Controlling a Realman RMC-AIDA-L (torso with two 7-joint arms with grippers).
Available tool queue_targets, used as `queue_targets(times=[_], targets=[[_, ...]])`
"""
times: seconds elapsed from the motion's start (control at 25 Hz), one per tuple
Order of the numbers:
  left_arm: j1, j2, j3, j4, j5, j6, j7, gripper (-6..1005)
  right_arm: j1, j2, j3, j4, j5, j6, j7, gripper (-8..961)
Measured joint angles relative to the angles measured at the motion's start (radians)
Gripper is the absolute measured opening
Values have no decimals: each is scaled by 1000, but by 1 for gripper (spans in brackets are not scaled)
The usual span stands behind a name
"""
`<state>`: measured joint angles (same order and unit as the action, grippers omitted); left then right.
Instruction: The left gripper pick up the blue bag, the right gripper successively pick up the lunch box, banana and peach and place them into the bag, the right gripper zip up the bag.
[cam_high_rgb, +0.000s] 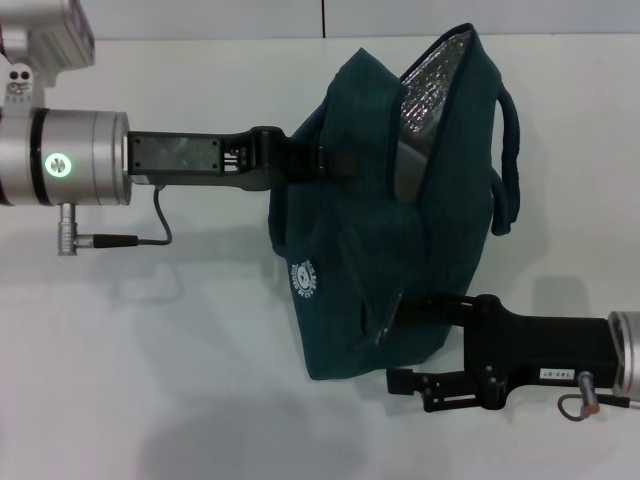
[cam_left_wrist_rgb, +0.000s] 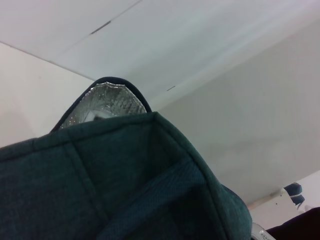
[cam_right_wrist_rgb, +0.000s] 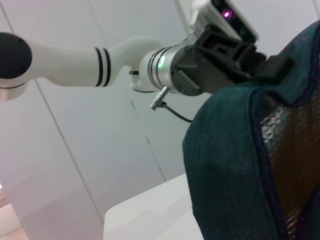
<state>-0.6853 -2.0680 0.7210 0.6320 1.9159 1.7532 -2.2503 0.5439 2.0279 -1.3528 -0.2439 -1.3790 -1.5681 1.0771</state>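
Observation:
The blue bag (cam_high_rgb: 370, 230) hangs over the white table, its top still gaping and showing silver foil lining (cam_high_rgb: 430, 90). My left gripper (cam_high_rgb: 340, 162) is shut on the bag's side near a handle and holds it up. My right gripper (cam_high_rgb: 397, 345) is open at the bag's lower right, with its upper finger against the fabric by the zipper line and its lower finger clear of the bag. The lower left of the left wrist view is filled with the bag (cam_left_wrist_rgb: 125, 175) and its lining (cam_left_wrist_rgb: 105, 105). In the right wrist view, the bag (cam_right_wrist_rgb: 225, 160) hangs from the left gripper (cam_right_wrist_rgb: 272, 64). The lunch box, banana and peach are out of view.
The white table (cam_high_rgb: 150, 380) spreads under both arms. A grey cable (cam_high_rgb: 150, 232) loops from the left wrist's plug. A loop handle (cam_high_rgb: 508, 160) hangs off the bag's right side. A pale wall with a seam (cam_high_rgb: 322, 18) runs behind the table.

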Motion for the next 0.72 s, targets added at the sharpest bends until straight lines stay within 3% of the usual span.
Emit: queue_targets(times=[0.28,0.72], targets=[[-4,2,0,0,0,0,0,32,-16,0,-2,-5,31,27,1,870],[-10,2,0,0,0,-2,0,32,61,0,-114,-20,62,34,29,870]])
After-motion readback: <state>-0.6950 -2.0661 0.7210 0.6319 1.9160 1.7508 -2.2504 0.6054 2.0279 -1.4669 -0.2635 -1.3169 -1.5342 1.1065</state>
